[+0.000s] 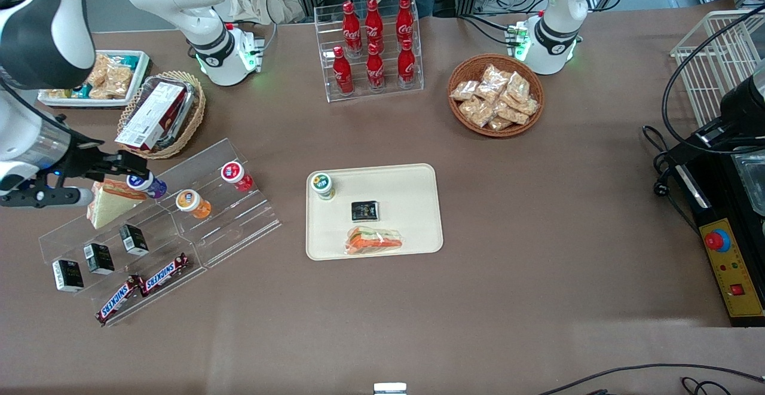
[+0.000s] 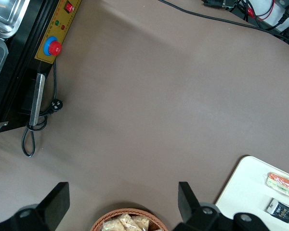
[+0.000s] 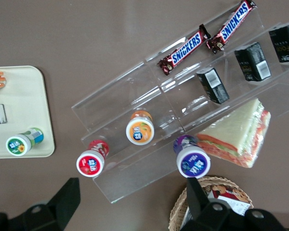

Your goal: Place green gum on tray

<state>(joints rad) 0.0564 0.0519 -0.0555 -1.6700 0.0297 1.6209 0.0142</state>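
You see the gum upright on the tray, in the corner toward the working arm's end, apart from the black packet. Your gripper hangs above the clear rack, fingers spread, holding nothing, beside the purple-lidded bottle.
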